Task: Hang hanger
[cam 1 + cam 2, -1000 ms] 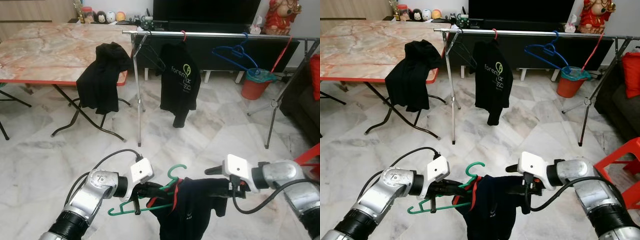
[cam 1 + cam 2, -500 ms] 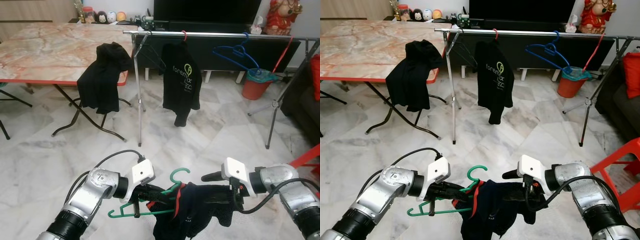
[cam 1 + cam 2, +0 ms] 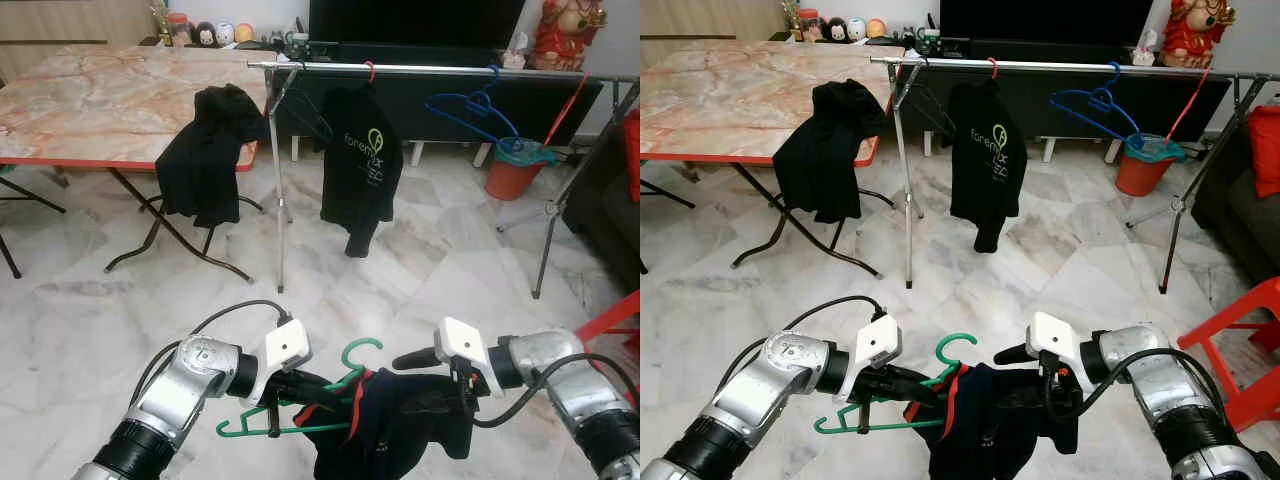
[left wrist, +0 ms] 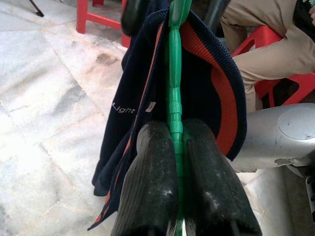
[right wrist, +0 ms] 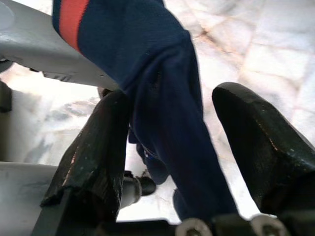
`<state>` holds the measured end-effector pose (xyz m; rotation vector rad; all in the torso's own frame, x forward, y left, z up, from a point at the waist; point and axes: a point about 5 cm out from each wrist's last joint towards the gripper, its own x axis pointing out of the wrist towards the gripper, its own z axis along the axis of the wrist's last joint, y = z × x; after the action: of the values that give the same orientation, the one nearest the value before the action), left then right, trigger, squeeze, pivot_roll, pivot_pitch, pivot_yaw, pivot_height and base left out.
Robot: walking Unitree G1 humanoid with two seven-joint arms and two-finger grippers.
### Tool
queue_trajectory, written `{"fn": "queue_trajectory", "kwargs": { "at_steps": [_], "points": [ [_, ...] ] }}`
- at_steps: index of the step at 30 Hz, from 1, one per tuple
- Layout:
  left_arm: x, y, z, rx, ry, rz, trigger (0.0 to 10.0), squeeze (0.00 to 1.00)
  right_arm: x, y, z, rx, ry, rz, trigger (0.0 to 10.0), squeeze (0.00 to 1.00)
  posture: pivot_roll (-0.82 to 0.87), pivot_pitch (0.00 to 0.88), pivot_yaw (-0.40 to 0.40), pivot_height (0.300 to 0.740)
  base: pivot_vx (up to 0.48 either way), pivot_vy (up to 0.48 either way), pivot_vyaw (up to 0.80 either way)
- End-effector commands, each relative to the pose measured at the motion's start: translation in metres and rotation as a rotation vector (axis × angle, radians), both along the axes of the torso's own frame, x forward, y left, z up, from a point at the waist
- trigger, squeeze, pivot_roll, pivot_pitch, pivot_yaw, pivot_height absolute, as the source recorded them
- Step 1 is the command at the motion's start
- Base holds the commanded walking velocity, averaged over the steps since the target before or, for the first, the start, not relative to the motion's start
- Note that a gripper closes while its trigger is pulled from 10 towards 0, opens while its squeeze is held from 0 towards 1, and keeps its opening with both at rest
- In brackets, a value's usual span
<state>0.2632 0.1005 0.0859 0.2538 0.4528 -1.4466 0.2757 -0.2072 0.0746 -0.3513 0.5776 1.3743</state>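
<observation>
Left gripper (image 4: 174, 162) clamps green hanger (image 3: 300, 425); right gripper (image 5: 197, 147) gapes around navy shirt (image 3: 400, 430), rail (image 3: 440, 69) well ahead.

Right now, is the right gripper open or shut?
Open. The right gripper has its fingers spread apart, with the dark shirt hanging loosely between them, not pinched.

My left pincer (image 4: 176, 142) clamps a green plastic hanger (image 3: 300, 420). A navy garment with orange trim (image 3: 400, 430) drapes it, passing between my right pincer's (image 5: 197, 142) spread fingers.
</observation>
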Motion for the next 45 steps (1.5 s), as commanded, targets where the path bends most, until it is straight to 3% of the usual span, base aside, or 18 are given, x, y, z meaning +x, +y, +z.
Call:
{"fn": "queue_trajectory", "kwargs": {
  "at_steps": [1, 4, 5, 6, 7, 8, 45],
  "points": [
    [0.001, -0.006, 0.010, -0.030, -0.033, -0.033, 10.0, 0.00, -0.003, 0.001, -0.002, 0.014, 0.017, 0.024, 10.0, 0.00, -0.09, 0.000, -0.027, 0.740, 0.000, 0.000, 0.00],
    [0.002, -0.007, 0.011, -0.030, -0.035, -0.029, 10.0, 0.00, -0.005, 0.004, -0.006, 0.028, 0.049, 0.037, 10.0, 0.00, -0.09, 0.000, -0.029, 0.740, 0.000, 0.000, 0.00],
    [0.002, -0.007, 0.011, -0.031, -0.035, -0.029, 10.0, 0.00, -0.006, 0.004, -0.007, 0.028, 0.051, 0.040, 6.4, 0.00, -0.09, 0.000, -0.029, 0.740, 0.000, 0.000, 0.00],
    [0.002, -0.007, 0.011, -0.031, -0.035, -0.029, 10.0, 0.00, -0.006, 0.004, -0.007, 0.028, 0.051, 0.040, 6.4, 0.00, -0.09, 0.000, -0.029, 0.740, 0.000, 0.000, 0.00],
    [0.002, -0.007, 0.011, -0.032, -0.034, -0.029, 10.0, 0.00, -0.006, 0.005, -0.007, 0.027, 0.053, 0.042, 4.6, 0.00, -0.09, 0.000, -0.029, 0.740, 0.000, 0.000, 0.00],
    [0.002, -0.007, 0.011, -0.032, -0.034, -0.028, 10.0, 0.00, -0.006, 0.005, -0.007, 0.027, 0.056, 0.046, 0.2, 0.00, -0.09, 0.000, -0.029, 0.740, 0.000, 0.000, 0.00],
    [0.006, -0.013, 0.013, -0.044, -0.048, -0.014, 10.0, 0.00, -0.012, 0.012, -0.016, 0.001, 0.092, 0.094, 0.0, 0.00, -0.08, 0.000, -0.030, 0.740, 0.000, 0.000, 0.00]
  ]
}}
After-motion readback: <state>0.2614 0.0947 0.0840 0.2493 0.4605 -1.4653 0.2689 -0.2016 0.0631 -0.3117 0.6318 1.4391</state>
